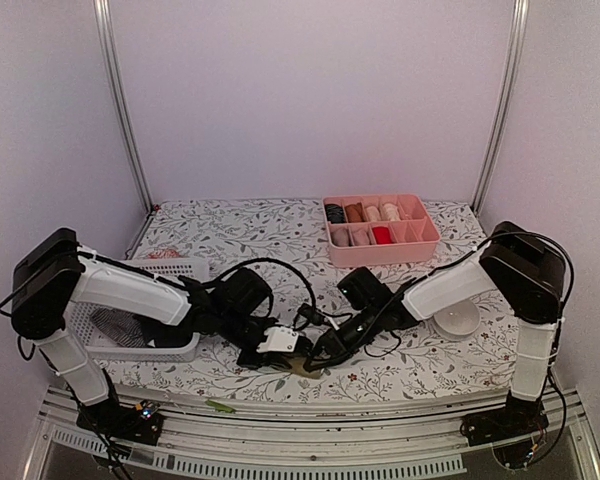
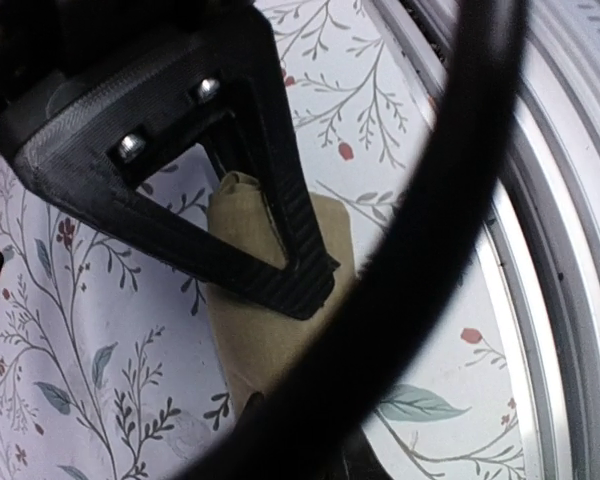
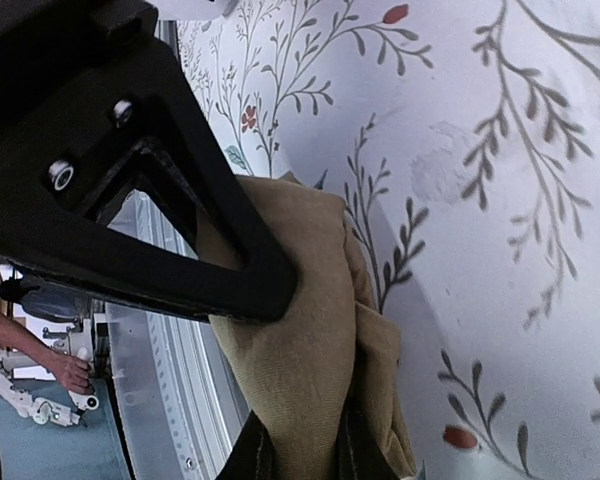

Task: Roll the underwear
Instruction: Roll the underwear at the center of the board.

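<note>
An olive-tan underwear (image 1: pixel 302 368) lies rolled into a short bundle at the table's front edge, between my two grippers. In the left wrist view the roll (image 2: pixel 242 335) sits between my left gripper's (image 2: pixel 278 350) fingers, with the upper finger (image 2: pixel 280 240) pressing on it; a black cable hides the lower part. In the right wrist view the cloth (image 3: pixel 310 340) is clamped in my right gripper (image 3: pixel 290 385). In the top view the left gripper (image 1: pixel 272 345) and the right gripper (image 1: pixel 325 350) nearly touch. A grey-and-white striped garment (image 1: pixel 115 326) lies in the basket.
A white mesh basket (image 1: pixel 170 268) stands at the left by the left arm. A pink divided tray (image 1: pixel 430 240) with several rolled garments stands at the back right. A white round object (image 1: pixel 455 318) sits by the right arm. The metal front rail (image 2: pixel 570 260) runs just beside the roll.
</note>
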### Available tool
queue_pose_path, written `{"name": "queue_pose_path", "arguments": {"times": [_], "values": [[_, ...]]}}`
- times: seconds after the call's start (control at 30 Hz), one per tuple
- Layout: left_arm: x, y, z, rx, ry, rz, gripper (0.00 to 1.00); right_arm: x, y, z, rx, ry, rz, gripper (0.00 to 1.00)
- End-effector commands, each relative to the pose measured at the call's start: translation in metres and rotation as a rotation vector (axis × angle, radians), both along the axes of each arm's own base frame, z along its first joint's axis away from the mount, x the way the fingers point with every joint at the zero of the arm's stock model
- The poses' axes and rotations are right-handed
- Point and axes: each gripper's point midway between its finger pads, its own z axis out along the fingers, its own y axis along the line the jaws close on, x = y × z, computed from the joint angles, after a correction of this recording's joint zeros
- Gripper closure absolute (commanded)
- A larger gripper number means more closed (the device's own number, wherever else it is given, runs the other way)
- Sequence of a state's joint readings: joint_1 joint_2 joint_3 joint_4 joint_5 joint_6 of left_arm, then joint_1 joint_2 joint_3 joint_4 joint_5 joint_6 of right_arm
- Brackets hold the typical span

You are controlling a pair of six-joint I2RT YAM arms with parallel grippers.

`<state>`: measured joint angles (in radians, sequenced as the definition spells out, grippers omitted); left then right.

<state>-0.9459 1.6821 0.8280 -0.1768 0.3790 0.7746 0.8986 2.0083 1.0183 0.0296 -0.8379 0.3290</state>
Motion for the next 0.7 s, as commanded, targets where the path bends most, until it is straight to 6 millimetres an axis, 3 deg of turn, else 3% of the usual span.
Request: {"name": "queue_pose_path", "arguments": {"times": [0.0, 0.27, 0.4, 0.47, 0.53, 0.67], "values": [[-0.015, 0.031, -0.029, 0.177, 0.111, 0.005, 0.97, 0.012, -0.053, -0.002, -0.093, 0.005, -0.147, 0.82], [0.002, 0.021, -0.023, 0.205, 0.383, 0.051, 0.99, 0.023, -0.087, 0.047, -0.06, -0.227, -0.313, 0.52], [0.009, 0.016, -0.022, 0.201, 0.397, 0.05, 1.0, 0.028, -0.096, 0.045, -0.116, -0.286, -0.316, 0.51], [0.01, 0.014, -0.021, 0.198, 0.395, 0.043, 0.99, 0.03, -0.094, 0.057, -0.113, -0.353, -0.323, 0.51], [0.006, 0.016, -0.031, 0.23, 0.436, 0.038, 1.0, 0.027, -0.089, 0.075, -0.099, -0.476, -0.319, 0.48], [0.0, 0.018, -0.035, 0.263, 0.499, 0.035, 1.0, 0.007, -0.076, 0.092, -0.103, -0.711, -0.251, 0.43]]}}
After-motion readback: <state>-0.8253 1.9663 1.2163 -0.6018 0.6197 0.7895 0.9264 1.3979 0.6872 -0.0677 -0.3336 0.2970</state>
